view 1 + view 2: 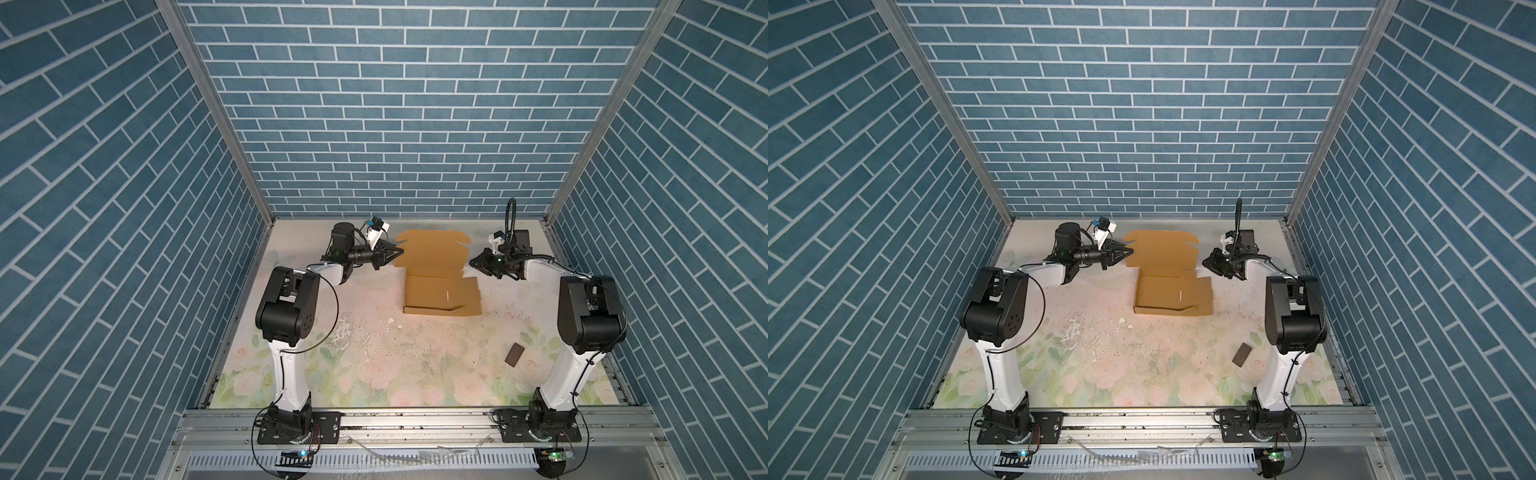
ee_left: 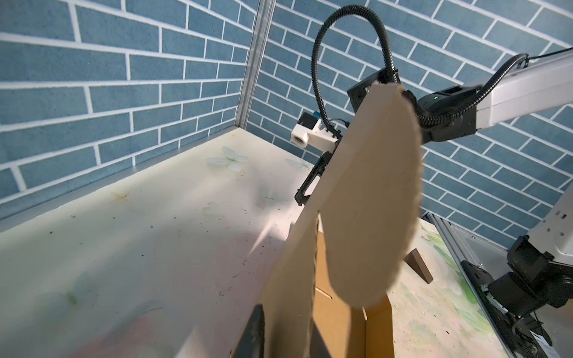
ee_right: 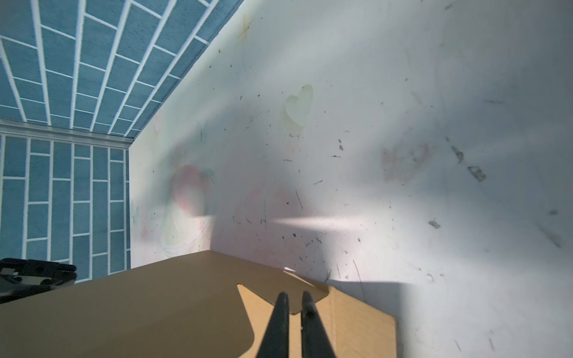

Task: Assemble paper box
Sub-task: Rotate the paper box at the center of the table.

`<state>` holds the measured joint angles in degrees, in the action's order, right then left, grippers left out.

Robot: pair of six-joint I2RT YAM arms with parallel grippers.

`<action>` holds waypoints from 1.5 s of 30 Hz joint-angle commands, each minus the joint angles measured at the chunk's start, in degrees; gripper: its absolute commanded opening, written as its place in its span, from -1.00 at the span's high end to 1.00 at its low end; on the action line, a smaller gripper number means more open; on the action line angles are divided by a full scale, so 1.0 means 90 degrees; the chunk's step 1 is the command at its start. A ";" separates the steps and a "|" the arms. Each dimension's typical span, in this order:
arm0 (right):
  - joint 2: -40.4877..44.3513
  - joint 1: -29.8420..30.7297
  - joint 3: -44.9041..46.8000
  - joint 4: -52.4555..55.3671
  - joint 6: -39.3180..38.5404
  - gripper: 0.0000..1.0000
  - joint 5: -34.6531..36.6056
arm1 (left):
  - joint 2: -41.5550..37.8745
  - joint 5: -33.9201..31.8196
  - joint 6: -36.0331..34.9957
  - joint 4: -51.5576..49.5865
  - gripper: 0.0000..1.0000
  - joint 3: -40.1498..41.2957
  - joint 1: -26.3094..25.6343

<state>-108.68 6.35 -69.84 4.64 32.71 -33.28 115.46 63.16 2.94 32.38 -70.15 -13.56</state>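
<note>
While left hand [image 1: 400, 251] pinches paper box [image 1: 440, 291] edge, right hand [image 3: 294, 296] near-shut at tab [image 3: 263, 294], hold unclear: uneven pull may tear, skew fold.

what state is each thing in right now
paper box: partly assembled, lid panel open, side flaps not tucked
left gripper: fingers shut on the box's left flap, which stands raised
right gripper: fingers nearly together at a rounded tab, grip unclear
dark brown chip: lying loose, untouched
</note>
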 commanded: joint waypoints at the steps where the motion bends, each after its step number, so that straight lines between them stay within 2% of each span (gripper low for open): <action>1: -0.0313 -0.0019 -0.0305 0.0114 -0.0108 0.79 -0.0410 | -0.0199 -0.0121 -0.0455 -0.0355 0.65 0.0050 0.0013; 3: -0.0475 -0.0022 -0.0427 0.0087 -0.0073 0.82 -0.0572 | -0.0190 -0.0122 -0.0434 -0.0351 0.82 0.0031 0.0004; 5: -0.0601 -0.0017 -0.0515 0.0099 -0.0059 0.89 -0.0750 | -0.0195 -0.0104 -0.0468 -0.0323 0.86 0.0031 -0.0007; 7: -0.0648 -0.0013 -0.0480 0.0119 -0.0065 0.97 -0.0809 | -0.0175 -0.0119 -0.0440 -0.0263 1.00 0.0031 -0.0007; 28: -0.0343 0.0238 0.0470 -0.0282 0.0173 1.00 -0.1196 | -0.0622 -0.0456 -0.0599 0.0210 1.00 0.0552 -0.0104; 34: -0.0090 0.0511 0.0785 -0.0781 0.0636 1.00 -0.1205 | -0.0757 -0.0852 -0.0442 0.0390 1.00 0.0743 -0.0114; 45: 0.0261 0.0858 0.1507 -0.1654 0.1495 1.00 -0.0499 | -0.0944 -0.1311 -0.0327 0.0909 1.00 0.1202 -0.0231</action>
<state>-108.62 13.63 -58.28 -6.11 41.56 -40.71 108.49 52.73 -0.64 38.26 -59.96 -15.16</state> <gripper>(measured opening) 0.046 0.055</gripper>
